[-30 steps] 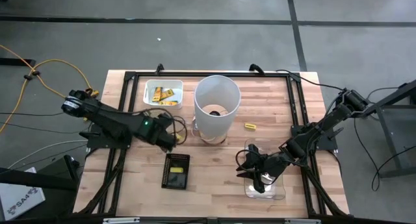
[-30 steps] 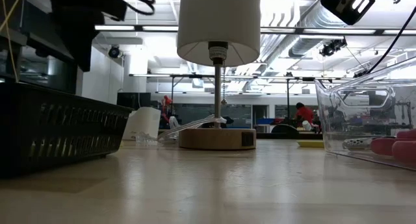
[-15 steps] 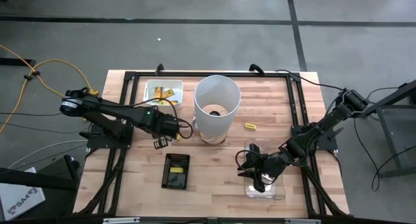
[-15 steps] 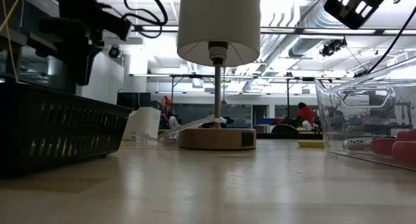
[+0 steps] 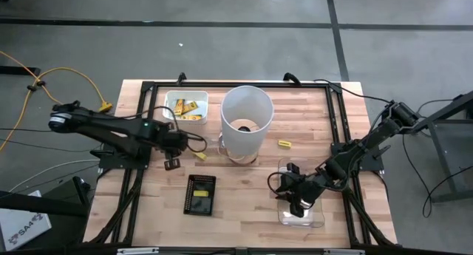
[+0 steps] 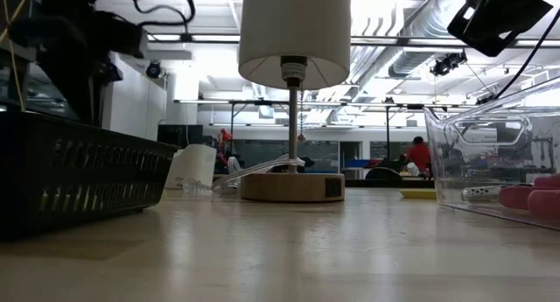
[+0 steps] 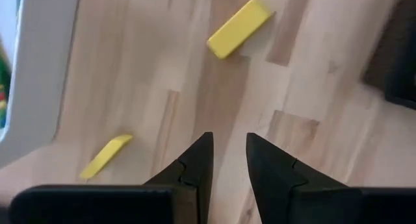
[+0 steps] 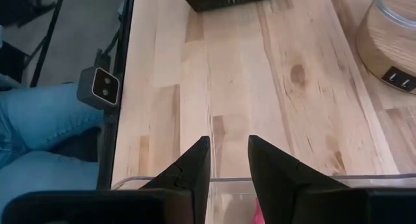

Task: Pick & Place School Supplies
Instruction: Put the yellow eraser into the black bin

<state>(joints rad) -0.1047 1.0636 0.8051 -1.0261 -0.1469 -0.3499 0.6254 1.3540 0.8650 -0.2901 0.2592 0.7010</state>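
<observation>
Two yellow pieces lie flat on the wood ahead of my left gripper (image 7: pixel 229 149), one farther off (image 7: pixel 239 28) and one close beside it (image 7: pixel 106 156). The high view shows the left gripper (image 5: pixel 174 163) between the white tray (image 5: pixel 167 106) of yellow pieces and the black basket, with a loose yellow piece (image 5: pixel 199 157) to its right. Another yellow piece (image 5: pixel 284 143) lies right of the lamp. My right gripper (image 5: pixel 298 203) hovers over the clear container (image 5: pixel 314 218), where pink-handled tools (image 6: pixel 534 200) lie. Both grippers hold nothing, their fingers a narrow gap apart.
The tall white lamp shade (image 5: pixel 246 122) on its round wooden base (image 6: pixel 291 186) stands mid-table. A black basket (image 5: pixel 200 194) sits near the front edge. A black frame runs along the table's sides. A person's legs in blue jeans (image 8: pixel 39 126) show beyond the near edge.
My left gripper has come down a little toward the table. A yellow piece that the gripper covered now shows on the wood beside the lamp base.
</observation>
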